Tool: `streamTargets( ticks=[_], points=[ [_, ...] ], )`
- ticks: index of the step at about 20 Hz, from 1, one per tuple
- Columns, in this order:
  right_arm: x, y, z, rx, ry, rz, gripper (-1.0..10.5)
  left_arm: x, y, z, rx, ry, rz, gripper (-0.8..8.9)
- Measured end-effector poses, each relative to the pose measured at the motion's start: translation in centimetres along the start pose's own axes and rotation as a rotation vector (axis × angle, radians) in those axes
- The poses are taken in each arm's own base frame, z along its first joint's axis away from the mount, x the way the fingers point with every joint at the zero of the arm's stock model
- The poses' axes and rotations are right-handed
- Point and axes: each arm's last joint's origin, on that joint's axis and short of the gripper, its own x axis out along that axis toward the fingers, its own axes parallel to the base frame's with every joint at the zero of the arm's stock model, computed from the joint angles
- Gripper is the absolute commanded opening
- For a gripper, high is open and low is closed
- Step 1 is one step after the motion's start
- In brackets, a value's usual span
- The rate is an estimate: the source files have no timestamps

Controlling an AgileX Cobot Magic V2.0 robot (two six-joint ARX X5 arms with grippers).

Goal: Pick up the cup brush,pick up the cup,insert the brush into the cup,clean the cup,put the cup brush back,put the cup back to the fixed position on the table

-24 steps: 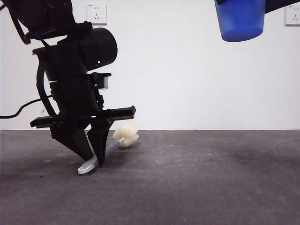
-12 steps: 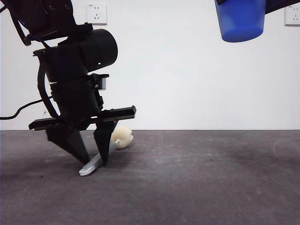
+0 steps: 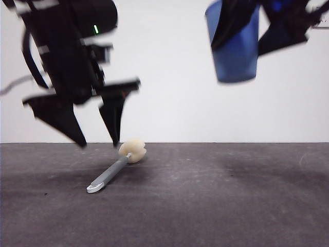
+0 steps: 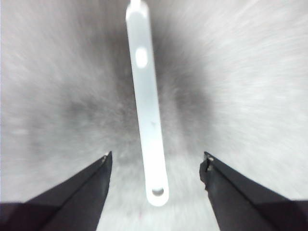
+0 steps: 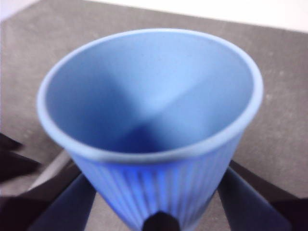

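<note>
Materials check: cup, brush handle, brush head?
Cup: looks like matte blue plastic, with fine moulded ribs and a smooth rim band.
Cup brush handle: smooth pale grey, likely plastic, with a hanging hole at the end in the left wrist view.
Head: cream, soft-looking, probably sponge.

I see the slim grey-handled, sponge-headed cup brush [image 3: 115, 169] lying on the dark matte table [image 3: 216, 206], left gripper [image 3: 97, 143] just above it; blue ribbed plastic cup [image 3: 234, 49] up high right.

Dark grey table [image 3: 216, 206], cup brush [image 3: 115, 169] lying apparently flat
</note>
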Motion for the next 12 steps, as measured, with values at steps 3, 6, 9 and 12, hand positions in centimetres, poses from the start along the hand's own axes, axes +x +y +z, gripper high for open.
streamTargets(
  ticks=[3, 6, 9, 12],
  points=[
    [3.2, -0.1, -1.6, -0.009, 0.017, -0.011, -0.1, -4.5, 0.5, -0.1, 0.039, -0.074, -0.037, 3.18],
    [5.9, -0.9, -3.5, 0.007, -0.003, -0.011, -0.1, -9.0, 1.1, -0.6, 0.072, -0.172, -0.079, 3.18],
    [7.4, -2.3, -5.9, 0.025, -0.02, -0.026, -0.1, -12.0, 1.7, -1.4, 0.081, -0.232, -0.097, 3.18],
    [8.0, -3.8, -7.9, 0.04, -0.059, -0.044, -0.1, -13.5, 2.1, -1.8, 0.092, -0.274, -0.109, 3.18]
  ],
)
